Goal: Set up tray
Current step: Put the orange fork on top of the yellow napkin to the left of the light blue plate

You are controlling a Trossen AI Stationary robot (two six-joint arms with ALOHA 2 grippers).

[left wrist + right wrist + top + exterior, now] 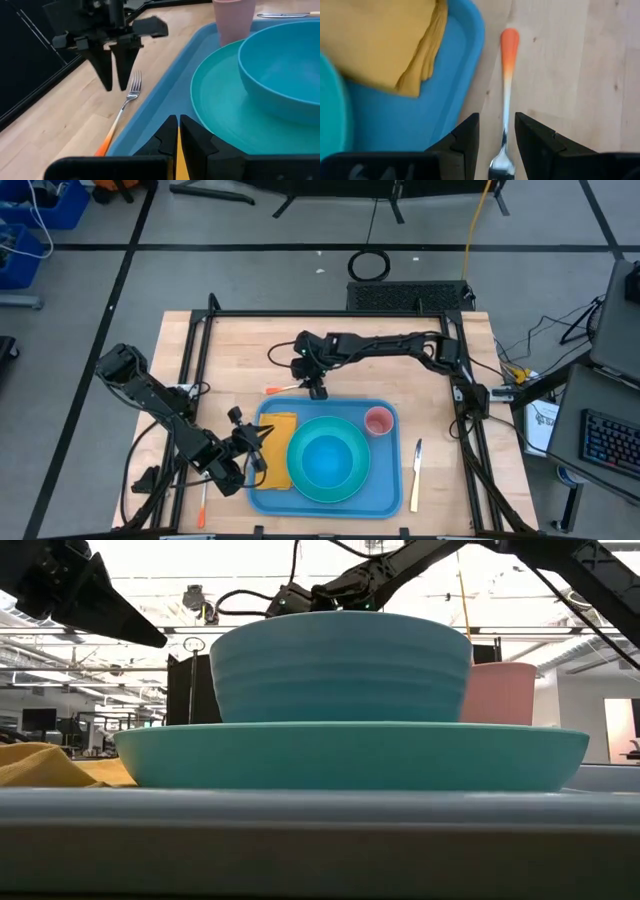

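Tray (262, 498) sits at the near-middle of the desk (230, 345), flat, mostly loaded already. On it: plate (352, 486) in the centre w/ bowl (325, 455) stacked inside, pink cup (378, 421) at the far right corner, yellow napkin (277, 450) along the left side. So dishes + napkin look done; cutlery is what's left.

Fork (508, 75), orange handle, lies on the desk just beyond the tray's far left corner, not on the tray. Knife (416, 473) w/ yellow handle lies on the desk just right of the tray, also off it. An orange-ended utensil (202, 506) lies near the desk's front left edge, type unclear.

Right hand (496, 131) hovers straight over the fork, fingers spread either side of its neck, not yet pinching; left wrist view shows its fingertips apart above the tines. Prob. about to take the fork for the tray.

Left hand (178, 131) hovers at the tray's left rim by the napkin, fingers pressed together, holding nothing, waiting.

Est. roughly two thirds through: fork next, then knife, maybe the third utensil.
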